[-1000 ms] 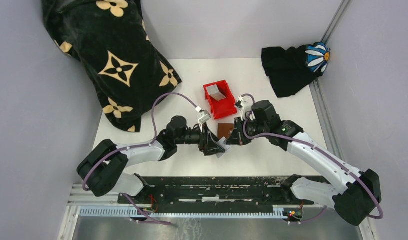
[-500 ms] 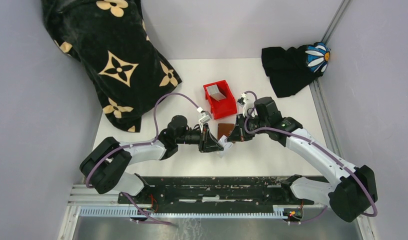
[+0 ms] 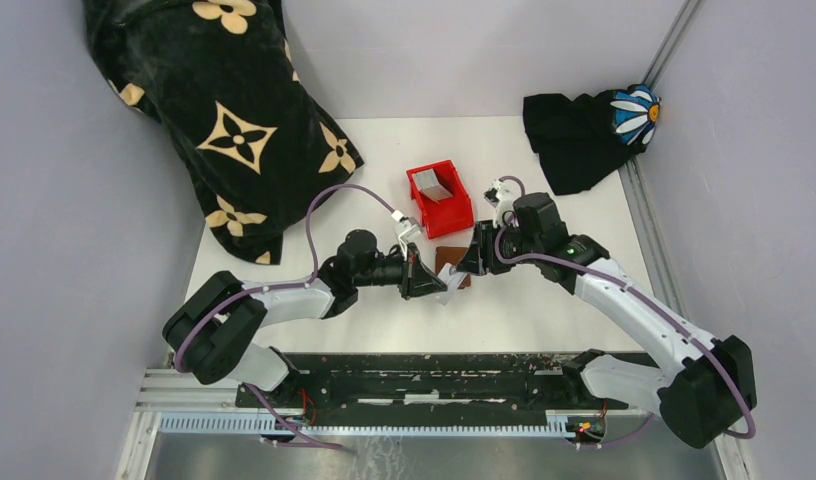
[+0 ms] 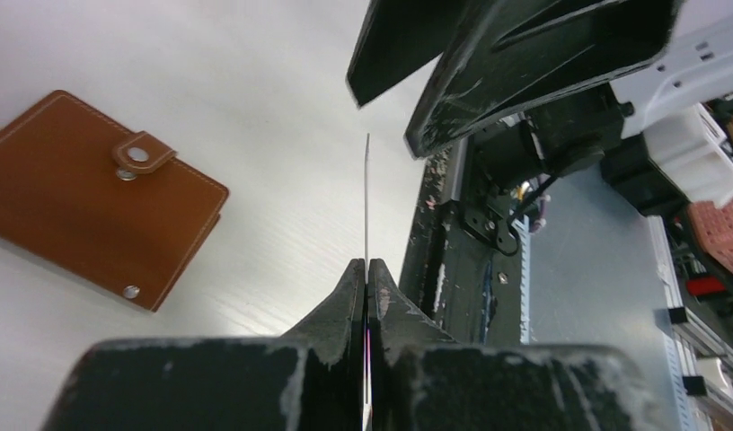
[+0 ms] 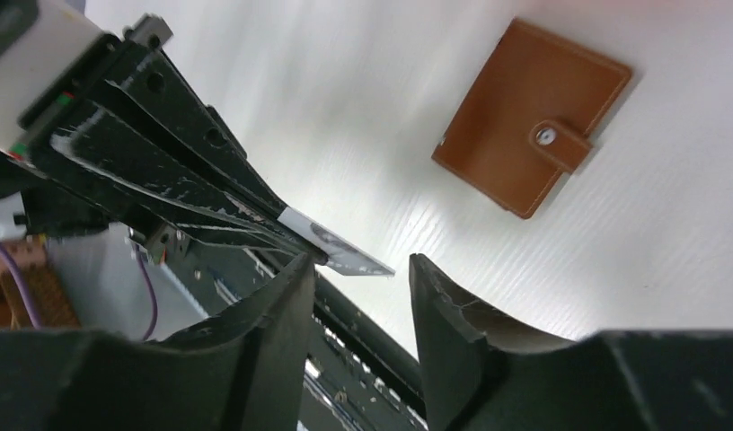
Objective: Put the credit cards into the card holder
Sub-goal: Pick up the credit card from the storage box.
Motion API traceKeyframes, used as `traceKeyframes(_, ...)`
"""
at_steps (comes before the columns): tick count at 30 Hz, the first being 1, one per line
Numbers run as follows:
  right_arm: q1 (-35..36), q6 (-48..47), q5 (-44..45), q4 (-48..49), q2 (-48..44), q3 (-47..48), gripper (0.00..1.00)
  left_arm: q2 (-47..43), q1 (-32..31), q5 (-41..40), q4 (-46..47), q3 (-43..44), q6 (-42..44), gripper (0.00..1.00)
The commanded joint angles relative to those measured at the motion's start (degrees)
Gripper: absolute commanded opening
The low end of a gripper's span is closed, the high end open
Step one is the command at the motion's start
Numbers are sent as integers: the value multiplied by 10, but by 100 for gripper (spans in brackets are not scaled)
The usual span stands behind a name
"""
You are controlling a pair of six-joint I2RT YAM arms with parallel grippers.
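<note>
My left gripper (image 4: 367,262) is shut on a thin silvery credit card (image 4: 366,197), which I see edge-on and which sticks out past the fingertips. In the top view the card (image 3: 447,290) hangs just near of the brown card holder (image 3: 452,258), which lies closed and snapped on the white table. My right gripper (image 5: 361,265) is open. The held card (image 5: 340,249) lies just ahead of its left finger, and I see no contact. The card holder also shows in the right wrist view (image 5: 529,117) and the left wrist view (image 4: 93,197). A stack of grey cards (image 3: 436,184) stands in the red bin (image 3: 454,214).
A black cloth with tan flowers (image 3: 224,120) covers the far left. A black cloth with a daisy patch (image 3: 589,130) lies at the far right. The dark mounting rail (image 3: 424,370) runs along the near table edge.
The right gripper has shifted slightly toward the far side. The left one has closed on the card. The right gripper has drawn back a little from the card.
</note>
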Motion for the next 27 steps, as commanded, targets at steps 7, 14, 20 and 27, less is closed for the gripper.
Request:
traceKeyframes(7,-4,56,113,148,-63,-53,56,2,0,-198,81,12,-118,3)
traceKeyframes(14,-4,89,118,271,-44,-132,56,33,0,-233,127,11,-205,3)
traceKeyframes(20,-4,123,89,364,-17,-161,55,60,0,-226,136,14,-236,3)
traceKeyframes(27,-14,155,68,426,10,-181,54,82,1,-204,175,15,-284,3)
